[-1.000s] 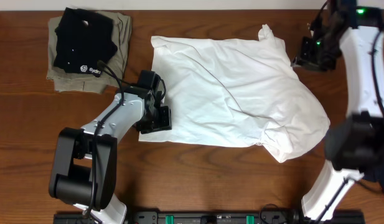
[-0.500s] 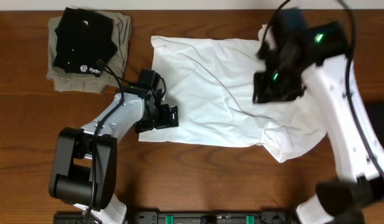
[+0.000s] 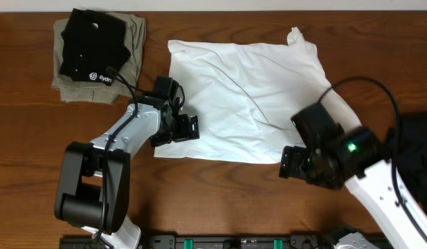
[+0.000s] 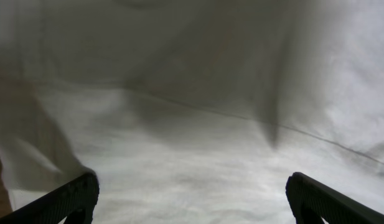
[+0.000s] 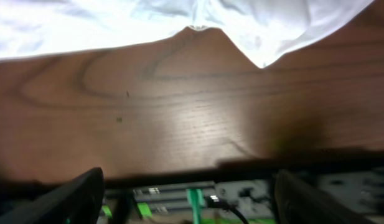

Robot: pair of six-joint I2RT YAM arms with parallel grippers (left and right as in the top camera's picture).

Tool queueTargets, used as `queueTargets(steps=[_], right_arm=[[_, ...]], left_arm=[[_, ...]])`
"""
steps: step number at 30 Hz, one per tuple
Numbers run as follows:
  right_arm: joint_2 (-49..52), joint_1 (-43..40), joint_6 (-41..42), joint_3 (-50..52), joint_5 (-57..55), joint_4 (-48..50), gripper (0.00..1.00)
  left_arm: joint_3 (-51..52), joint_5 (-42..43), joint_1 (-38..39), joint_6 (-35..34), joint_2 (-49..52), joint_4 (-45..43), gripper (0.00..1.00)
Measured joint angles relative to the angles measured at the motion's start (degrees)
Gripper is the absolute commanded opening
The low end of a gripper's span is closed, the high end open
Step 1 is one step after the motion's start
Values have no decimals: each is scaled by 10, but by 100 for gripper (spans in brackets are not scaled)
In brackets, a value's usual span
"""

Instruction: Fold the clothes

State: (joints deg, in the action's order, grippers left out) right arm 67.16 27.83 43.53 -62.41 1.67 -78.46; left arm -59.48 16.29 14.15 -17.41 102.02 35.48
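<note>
Overhead, we see the left claw (image 3: 190,128) gaping wide over the white T-shirt (image 3: 255,90), and the right claw (image 3: 291,163) spread empty above the wooden surface (image 3: 220,200).

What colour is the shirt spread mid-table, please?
The shirt is plain white, best seen overhead.

We see a brown wooden table (image 3: 234,194). Directly on it lie a wide, wrinkled white soft-fabric T-shirt (image 3: 241,97) near the middle and a folded khaki-olive garment (image 3: 133,55) at the far left corner, well apart.
</note>
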Motion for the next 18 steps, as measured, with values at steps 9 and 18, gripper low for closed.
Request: queueTargets(steps=[9,18], right_arm=[[-28,-25,87,169,-4,127,73],[-28,-120,77,214,-11,183,43]], left_arm=[[0,0,0,-8,0,1,98],[0,0,0,-8,0,3,98]])
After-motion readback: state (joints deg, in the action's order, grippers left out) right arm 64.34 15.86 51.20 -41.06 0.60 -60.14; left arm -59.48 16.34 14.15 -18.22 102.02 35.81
